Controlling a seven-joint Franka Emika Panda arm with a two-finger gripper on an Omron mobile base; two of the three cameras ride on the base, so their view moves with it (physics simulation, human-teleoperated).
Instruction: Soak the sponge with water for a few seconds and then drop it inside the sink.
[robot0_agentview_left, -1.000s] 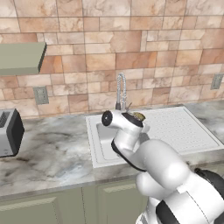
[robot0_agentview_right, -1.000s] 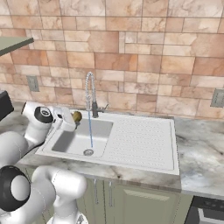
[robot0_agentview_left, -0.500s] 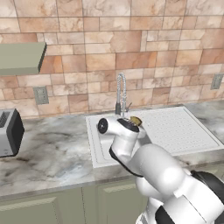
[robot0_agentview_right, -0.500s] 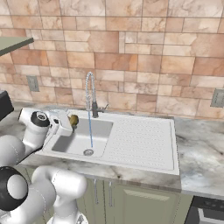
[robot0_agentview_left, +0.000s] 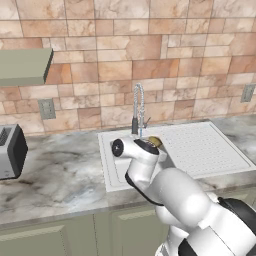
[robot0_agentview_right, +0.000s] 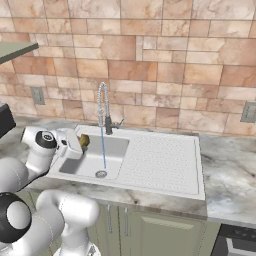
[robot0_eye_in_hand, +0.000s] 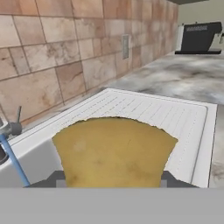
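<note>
One sink (robot0_agentview_right: 165, 165), one tap (robot0_agentview_right: 104, 107), one toaster (robot0_agentview_left: 11, 151) far from the gripper (robot0_agentview_right: 80, 145). One water (robot0_agentview_right: 103, 150) stream falls just beside the gripper. The gripper is clenched on one sponge (robot0_eye_in_hand: 113, 151), held above the basin.

No lettering, labels, brand marks or numbers can be read anywhere in this kitchen scene.
</note>
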